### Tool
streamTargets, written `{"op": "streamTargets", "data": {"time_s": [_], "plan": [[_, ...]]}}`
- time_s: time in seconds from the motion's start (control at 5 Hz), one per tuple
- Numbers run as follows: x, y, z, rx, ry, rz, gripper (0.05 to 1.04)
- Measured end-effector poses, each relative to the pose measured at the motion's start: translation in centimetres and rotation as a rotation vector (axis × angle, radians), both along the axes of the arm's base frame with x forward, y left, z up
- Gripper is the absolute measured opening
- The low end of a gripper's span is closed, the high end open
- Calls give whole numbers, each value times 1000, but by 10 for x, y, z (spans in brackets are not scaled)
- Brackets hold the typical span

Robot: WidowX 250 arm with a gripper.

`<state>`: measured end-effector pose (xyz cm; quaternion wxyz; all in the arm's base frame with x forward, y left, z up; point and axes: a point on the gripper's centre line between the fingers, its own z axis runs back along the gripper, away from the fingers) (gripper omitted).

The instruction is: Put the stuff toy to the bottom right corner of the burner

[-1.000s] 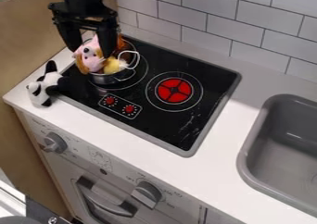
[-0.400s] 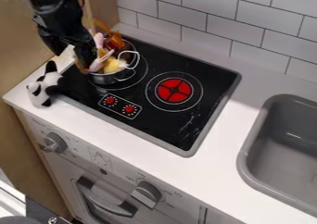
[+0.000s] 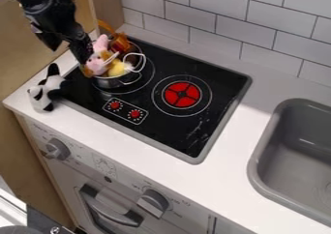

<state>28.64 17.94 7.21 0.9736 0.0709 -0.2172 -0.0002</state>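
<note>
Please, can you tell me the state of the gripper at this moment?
Gripper: at the pink stuffed toy in the pot; it is open and not holding the toy.

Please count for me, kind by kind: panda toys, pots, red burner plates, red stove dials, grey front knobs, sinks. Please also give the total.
Panda toy: 1
Pot: 1
Red burner plate: 1
Red stove dials: 2
Grey front knobs: 2
Sink: 1
Total: 8

The black, jointed robot arm point(image 3: 48, 3) leans in above the white counter's point(image 3: 223, 182) left edge, its black two-finger gripper point(image 3: 68, 54) slanting down, fingers apart.
</note>
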Motion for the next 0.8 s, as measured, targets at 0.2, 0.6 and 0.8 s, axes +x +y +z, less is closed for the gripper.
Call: {"op": "streamTargets", "data": {"time_s": [0.2,0.6,0.8], "plan": [[7,1,-2,-21,-10,0,996],[17,-16,-6,-85,2,39,996],[23,-25,-9,-105,-11,55,996]]}}
